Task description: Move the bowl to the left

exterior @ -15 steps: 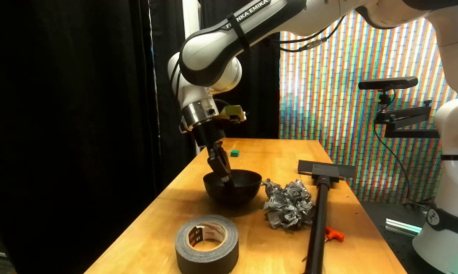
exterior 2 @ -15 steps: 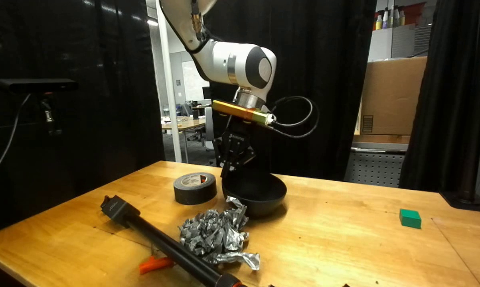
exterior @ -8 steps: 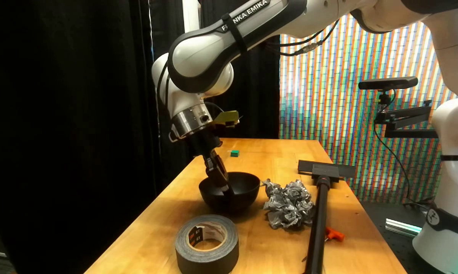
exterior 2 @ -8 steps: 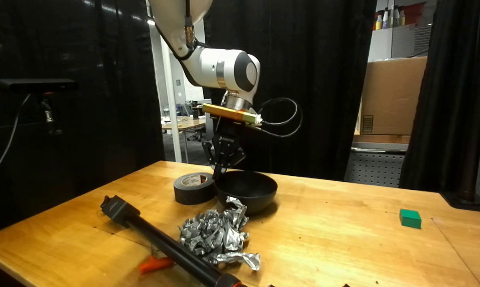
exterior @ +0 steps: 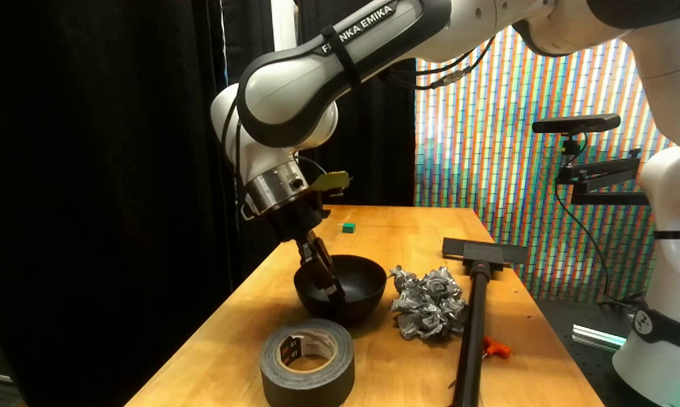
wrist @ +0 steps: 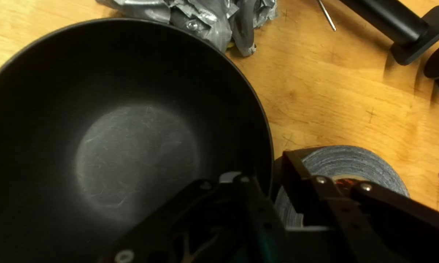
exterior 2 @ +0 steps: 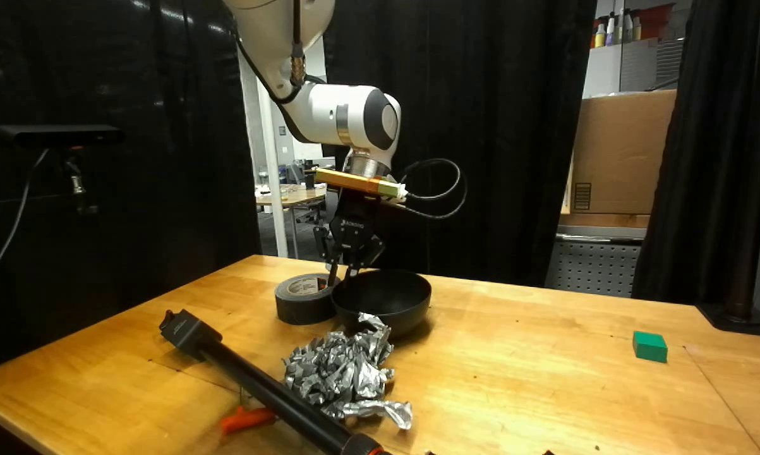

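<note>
Bowl (exterior 2: 383,302) has shifted toward the tape roll (exterior 2: 304,308) over the past second, leftward as seen in an exterior view; pincer (wrist: 268,168) went with it. Jaws now stand wider apart: inner finger (wrist: 250,191) over the bowl's hollow, outer finger (wrist: 296,170) beyond the rim, rim between them in the wrist view. Pincer reads as released, nothing gripped. Bowl upright, seemingly seated on the table (exterior 2: 512,379), just beside the roll; contact can't be told.

Step in hand, by my judgement: letting go. Best done by keeping the gap centred on the rim, then backing out along the fingers' own slant, so neither one drags the wall or tips the bowl.

Surroundings: outer finger overlaps the roll in the wrist view, so that is the likeliest snag; little room for any further push that way. Foil lump (exterior 2: 338,370) just beside the bowl on another flank. Black pole (exterior 2: 272,390) and orange-handled tool (exterior 2: 248,418) lie past the foil; green block (exterior 2: 649,346) well apart.
</note>
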### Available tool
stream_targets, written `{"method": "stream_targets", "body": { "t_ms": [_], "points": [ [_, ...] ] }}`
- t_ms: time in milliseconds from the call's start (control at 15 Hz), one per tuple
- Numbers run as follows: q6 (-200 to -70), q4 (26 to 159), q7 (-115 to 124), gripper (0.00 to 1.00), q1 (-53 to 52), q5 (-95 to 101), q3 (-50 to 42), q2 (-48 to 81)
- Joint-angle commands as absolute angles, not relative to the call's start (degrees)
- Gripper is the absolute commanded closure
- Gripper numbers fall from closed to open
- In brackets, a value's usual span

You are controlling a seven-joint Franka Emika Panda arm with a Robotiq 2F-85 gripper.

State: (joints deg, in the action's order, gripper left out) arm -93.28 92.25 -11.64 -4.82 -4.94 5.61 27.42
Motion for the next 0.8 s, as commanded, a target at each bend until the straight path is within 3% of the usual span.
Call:
{"method": "stream_targets", "body": {
  "t_ms": [0,733],
  "points": [
    [-93.1,92.0,-11.5,0.67,-4.7,-4.8,5.9,27.6],
    [-92.7,91.6,-11.5,0.64,-4.7,-4.7,5.9,27.8]
  ]
}}
